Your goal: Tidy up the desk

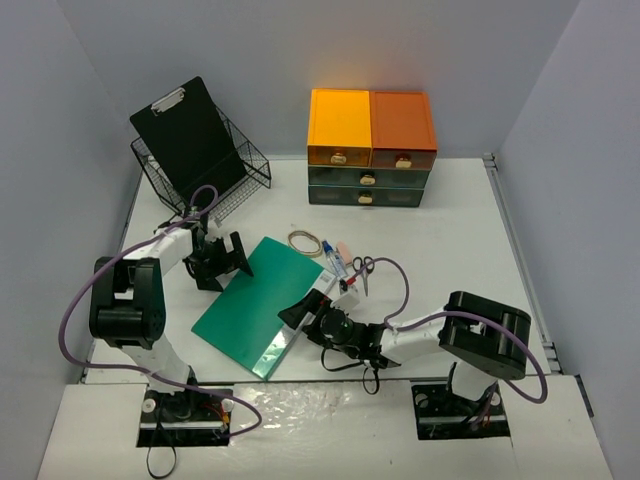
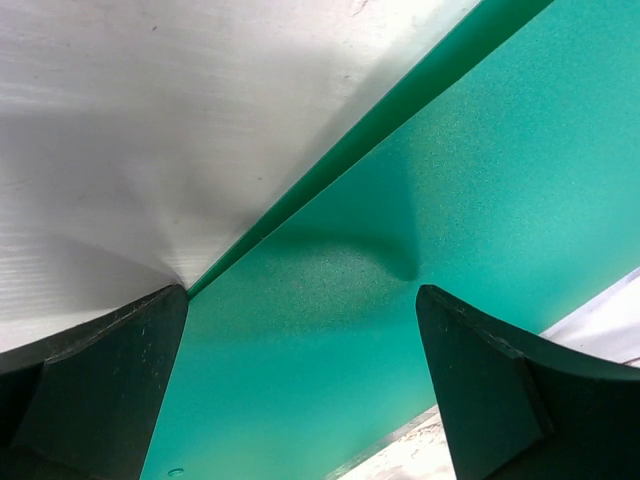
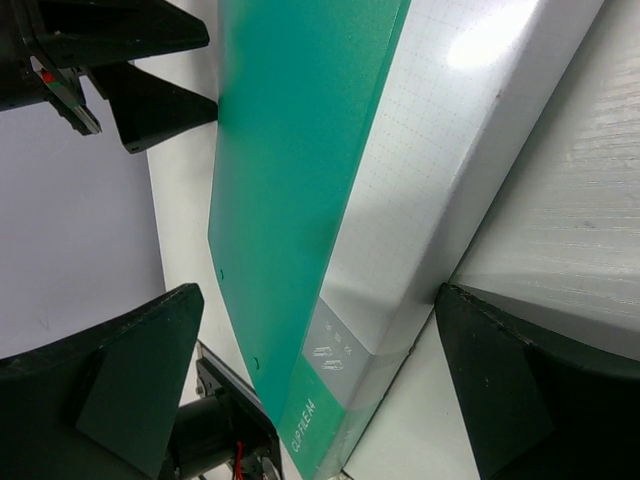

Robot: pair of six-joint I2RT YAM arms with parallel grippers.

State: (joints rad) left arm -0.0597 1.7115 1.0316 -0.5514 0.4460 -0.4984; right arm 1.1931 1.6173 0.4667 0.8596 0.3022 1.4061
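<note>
Right gripper [image 3: 320, 295] spread over green folder [image 3: 290, 150] | desk [image 1: 450, 220] below, apparently untouched

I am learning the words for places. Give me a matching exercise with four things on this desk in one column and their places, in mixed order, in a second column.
Things:
1. clipboard
2. green folder
3. drawer unit
4. scissors

Places:
A. lying flat near the front middle of the desk
B. at the far wall, with an orange top
C. standing in the wire rack
D. just right of the pens

Pairs: 1-C, 2-A, 3-B, 4-D
</note>
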